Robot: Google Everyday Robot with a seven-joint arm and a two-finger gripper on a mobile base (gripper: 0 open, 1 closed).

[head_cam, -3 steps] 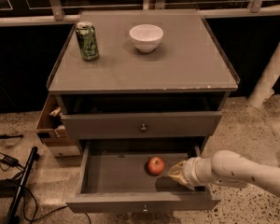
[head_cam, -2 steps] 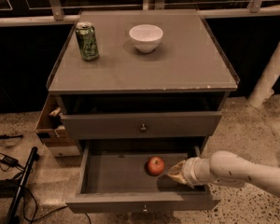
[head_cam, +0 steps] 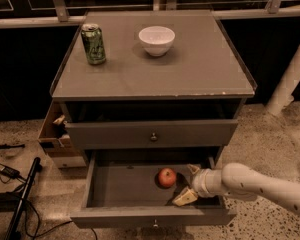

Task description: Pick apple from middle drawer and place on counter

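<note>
Down in the pulled-out middle drawer (head_cam: 115,186) with the gripper (head_cam: 188,184), low over the grey floor near the drawer's right wall, white arm (head_cam: 255,184) trailing off behind it toward the right edge of the view. Fingers (head_cam: 185,197) spread apart, unclenched, holding nothing. Just ahead of those fingertips, on the side away from the arm: the apple (head_cam: 166,177), red, resting on the drawer floor, very close to the gripper but not between the fingers, contact hard to call. Straight above the gripper, a closed grey drawer front (head_cam: 115,133) with a small round knob (head_cam: 153,136). Higher again, well clear of the gripper, the counter (head_cam: 190,69), flat and grey, chipped pale along its front edge. Far back on it, up and over toward the apple's side of the gripper, a white bowl (head_cam: 156,39), upright; further over the same way, a green can (head_cam: 93,44), standing apart from the bowl. Off past the drawer's far side from the gripper, down on the speckled floor, a cardboard box (head_cam: 52,134) and some dark cables (head_cam: 10,171).
</note>
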